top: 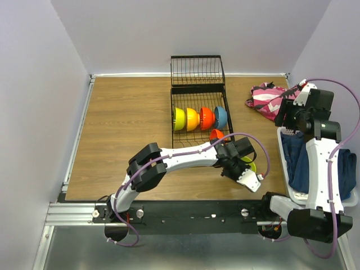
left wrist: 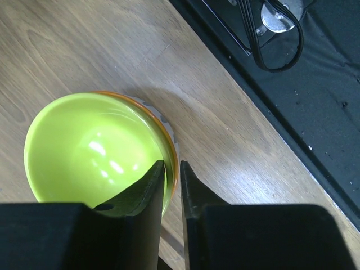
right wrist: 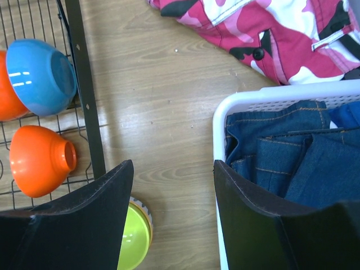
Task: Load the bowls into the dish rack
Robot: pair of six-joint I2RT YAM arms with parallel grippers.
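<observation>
Bowls are standing on edge in a row in the dish rack at the far middle of the tabletop. An orange bowl is lying at its near right corner. Just near of that corner, the lime green bowl is sitting inside another bowl with a patterned outside. The left claw is clenching its rim, one finger inside and one outside. The right claw is hanging released over the open strip between the rack and the white basket.
</observation>
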